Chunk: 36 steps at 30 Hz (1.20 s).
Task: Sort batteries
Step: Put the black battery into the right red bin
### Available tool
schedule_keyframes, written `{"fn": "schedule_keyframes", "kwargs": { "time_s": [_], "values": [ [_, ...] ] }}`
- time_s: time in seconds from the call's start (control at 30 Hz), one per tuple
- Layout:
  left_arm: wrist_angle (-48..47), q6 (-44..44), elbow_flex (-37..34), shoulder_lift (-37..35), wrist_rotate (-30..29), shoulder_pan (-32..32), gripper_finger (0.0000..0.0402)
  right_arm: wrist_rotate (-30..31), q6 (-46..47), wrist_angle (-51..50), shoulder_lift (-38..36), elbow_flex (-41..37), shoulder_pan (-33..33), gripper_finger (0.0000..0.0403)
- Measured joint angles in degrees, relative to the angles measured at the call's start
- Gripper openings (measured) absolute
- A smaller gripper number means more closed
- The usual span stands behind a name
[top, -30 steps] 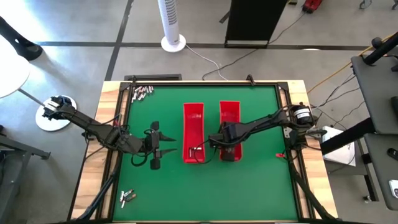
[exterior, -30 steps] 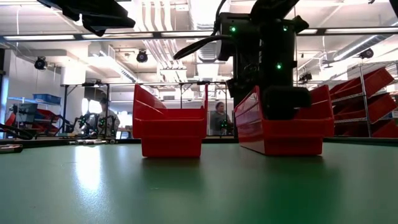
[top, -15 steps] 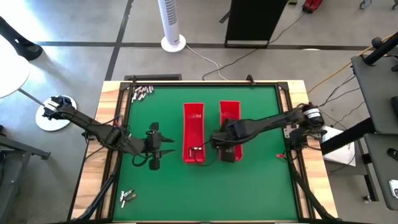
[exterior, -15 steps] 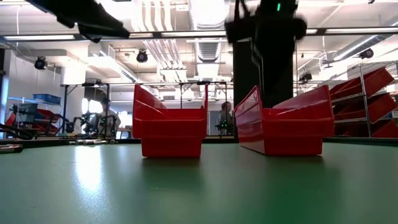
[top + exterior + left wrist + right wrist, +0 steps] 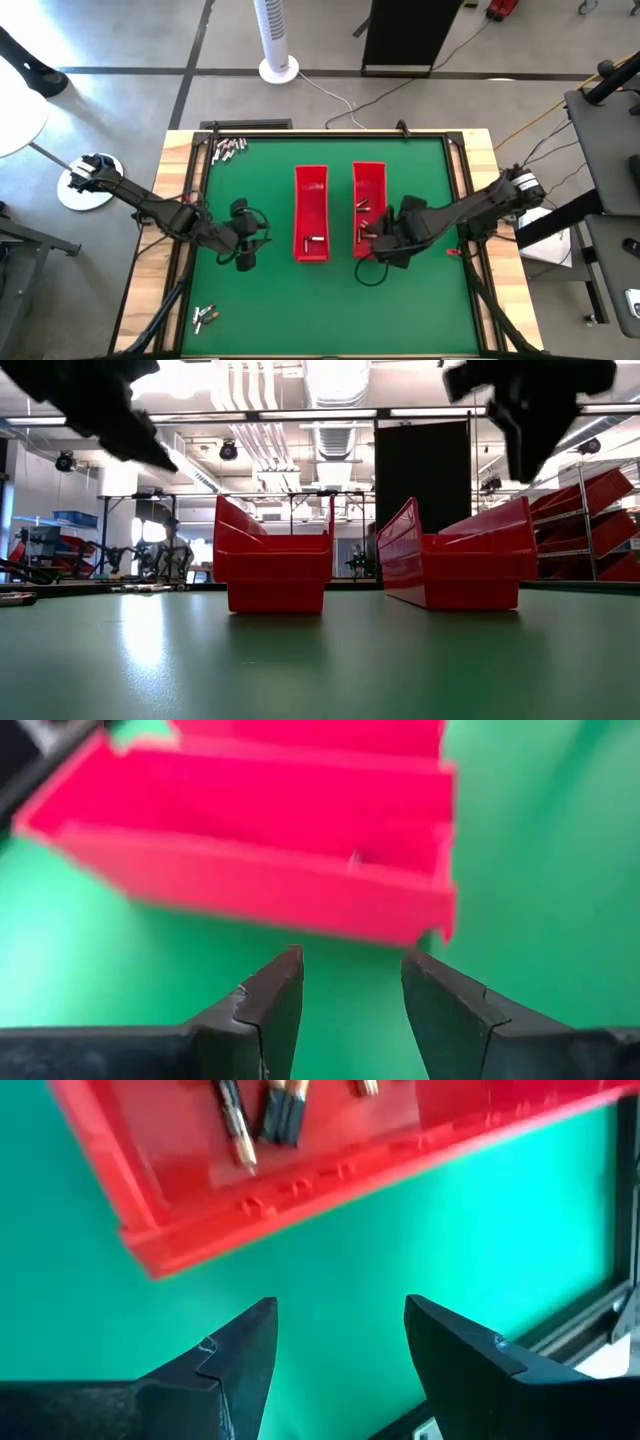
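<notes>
Batteries: while a few already lie in the two trays, you still have loose batteries [image 5: 227, 148] at the upper left of the mat and another small bunch [image 5: 205, 317] at the lower left, both well apart from the trays.
Sorted so far: four batteries [image 5: 272, 1105] show inside the right-hand red tray [image 5: 369, 190] in the right wrist view; two batteries lie in the left-hand red tray [image 5: 311, 190].
Right gripper: the right gripper [image 5: 338, 1345] has its fingers spread with nothing between them. A second ago it reached across to the lower end of the right-hand tray; now it has pulled back to the lower right of the right-hand tray, over bare green mat [image 5: 420, 300].
What that means: you have most likely just finished a drop, so this arm is free for the next pick.
Left gripper: the left gripper [image 5: 350, 990] is also spread and empty, centre-left in the high view, facing the left-hand tray's side wall; it has shifted only slightly.
Next: both loose piles lie on the left side, so your left arm looks better placed for them.
</notes>
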Motion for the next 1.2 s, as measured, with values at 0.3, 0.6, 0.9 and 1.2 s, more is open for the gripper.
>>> {"fn": "schedule_keyframes", "kwargs": {
  "time_s": [0.3, 0.6, 0.9, 1.2],
  "values": [
    [-12.5, -12.7, 0.0, 0.0, 1.5, 0.0, 0.0152, -0.8, -2.5, 10.1, 0.2, -5.4, 0.2, 0.0215],
    [-14.2, -22.3, 0.0, -0.2, -0.8, 0.2, 0.0152, -1.7, -2.0, 9.1, -0.1, -3.6, 0.8, 0.0215],
    [-26.5, -38.8, 0.0, -0.2, 0.2, 2.2, 0.0156, 4.3, 7.3, 11.3, 0.2, 5.9, 11.6, 0.0192],
    [-34.6, -47.1, 0.0, 1.6, 18.2, 6.8, 0.0182, 27.7, 5.9, 15.0, 1.1, 6.2, 25.0, 0.0163]
  ]
}}
